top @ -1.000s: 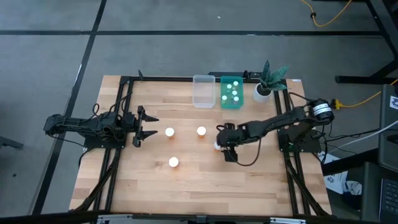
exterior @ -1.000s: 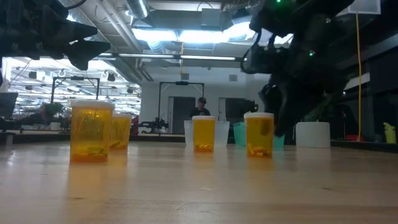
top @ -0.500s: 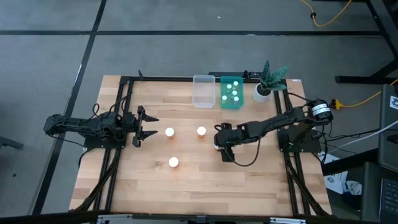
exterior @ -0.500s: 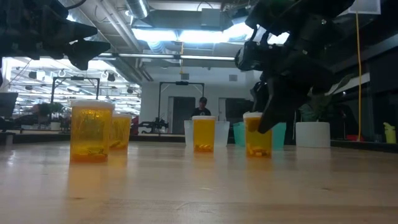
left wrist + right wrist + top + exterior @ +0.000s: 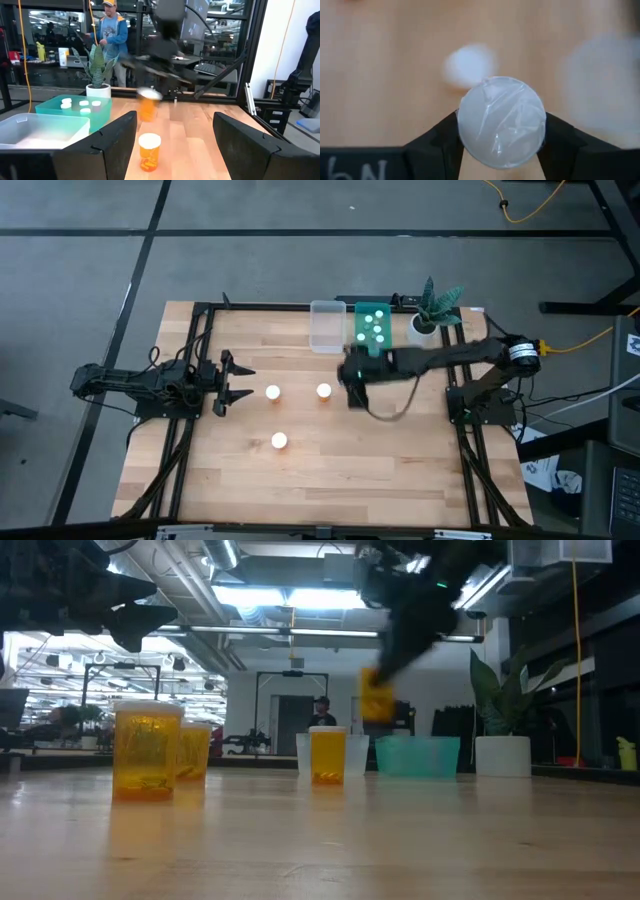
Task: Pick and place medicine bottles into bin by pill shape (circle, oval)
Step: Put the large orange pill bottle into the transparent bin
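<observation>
My right gripper [image 5: 352, 377] is shut on an orange bottle with a white cap [image 5: 376, 700], held in the air in front of the clear bin [image 5: 326, 326] and the teal-green bin [image 5: 373, 328]. Several white-capped teal bottles stand in the teal bin. Three orange bottles stand on their bases on the table [image 5: 272, 392] [image 5: 324, 391] [image 5: 279, 441]. My left gripper [image 5: 235, 380] is open and empty at the table's left, pointing at them. My right gripper pinches the orange bottle at its white cap [image 5: 501, 121], one finger [image 5: 440, 145] on each side of the round cap. The fingers come from above, pointing down. The bottle hangs below them, lifted clear of the table [image 5: 376, 700].
A white pot with a green plant [image 5: 430, 315] stands right of the teal bin at the far edge. A black frame runs along the table's sides. A person stands in the room beyond the table [image 5: 111, 30]. Bare wood lies along the near half of the table.
My right gripper has risen from the table with the orange bottle and gone toward the far edge, toward the bins. The bottle stood on the table right of the middle and is now lifted clear.
</observation>
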`<state>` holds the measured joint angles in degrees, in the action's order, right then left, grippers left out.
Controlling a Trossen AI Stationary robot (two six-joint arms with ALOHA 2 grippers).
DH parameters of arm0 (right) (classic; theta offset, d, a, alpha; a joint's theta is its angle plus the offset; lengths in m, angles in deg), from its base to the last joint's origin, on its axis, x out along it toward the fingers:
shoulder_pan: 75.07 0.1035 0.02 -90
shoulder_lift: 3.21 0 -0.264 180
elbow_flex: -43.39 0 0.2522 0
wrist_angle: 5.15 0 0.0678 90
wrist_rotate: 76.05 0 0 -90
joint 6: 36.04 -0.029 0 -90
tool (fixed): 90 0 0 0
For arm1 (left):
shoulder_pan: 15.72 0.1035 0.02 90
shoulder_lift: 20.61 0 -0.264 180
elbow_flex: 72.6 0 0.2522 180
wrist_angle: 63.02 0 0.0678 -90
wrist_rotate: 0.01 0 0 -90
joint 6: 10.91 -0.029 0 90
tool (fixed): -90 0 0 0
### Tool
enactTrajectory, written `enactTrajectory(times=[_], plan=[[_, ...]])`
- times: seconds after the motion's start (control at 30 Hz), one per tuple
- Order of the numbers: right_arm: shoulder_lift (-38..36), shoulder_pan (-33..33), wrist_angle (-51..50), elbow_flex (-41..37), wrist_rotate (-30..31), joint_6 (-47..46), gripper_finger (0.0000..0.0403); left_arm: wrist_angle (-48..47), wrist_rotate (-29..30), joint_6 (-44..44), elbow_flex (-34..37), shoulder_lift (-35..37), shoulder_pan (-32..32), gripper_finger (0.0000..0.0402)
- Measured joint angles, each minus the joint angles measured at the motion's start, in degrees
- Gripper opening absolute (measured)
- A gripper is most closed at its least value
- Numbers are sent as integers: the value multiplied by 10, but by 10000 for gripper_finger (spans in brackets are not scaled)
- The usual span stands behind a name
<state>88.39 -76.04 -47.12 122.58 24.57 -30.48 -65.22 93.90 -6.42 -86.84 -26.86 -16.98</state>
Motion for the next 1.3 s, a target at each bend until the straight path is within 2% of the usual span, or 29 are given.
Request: enactTrajectory(times=[0.1, 0.23, 0.33, 0.57, 0.73, 0.87, 1.13, 1.3], plan=[[0, -53, 11, 48, 33, 50, 197, 1, 0, 0, 0, 0, 0, 254], [11, -132, 107, 88, 29, 101, 198, 1, -1, 0, 0, 0, 0, 254], [39, -190, 136, 114, 26, 115, 199, 1, -2, 0, 0, 0, 0, 254], [174, -286, 111, 200, -70, 115, 200, 1, -2, -1, 0, 0, 0, 254], [272, -314, 56, 289, -137, 112, 200, 1, -2, -1, 0, 0, 0, 254], [324, -322, 24, 336, -140, 111, 201, 1, -2, 0, 0, 0, 0, 254], [356, -327, 19, 346, -153, 99, 204, 1, -2, 14, 0, 0, 0, 254], [354, -327, 19, 346, -153, 99, 235, 1, -2, 14, 0, 0, 0, 254]])
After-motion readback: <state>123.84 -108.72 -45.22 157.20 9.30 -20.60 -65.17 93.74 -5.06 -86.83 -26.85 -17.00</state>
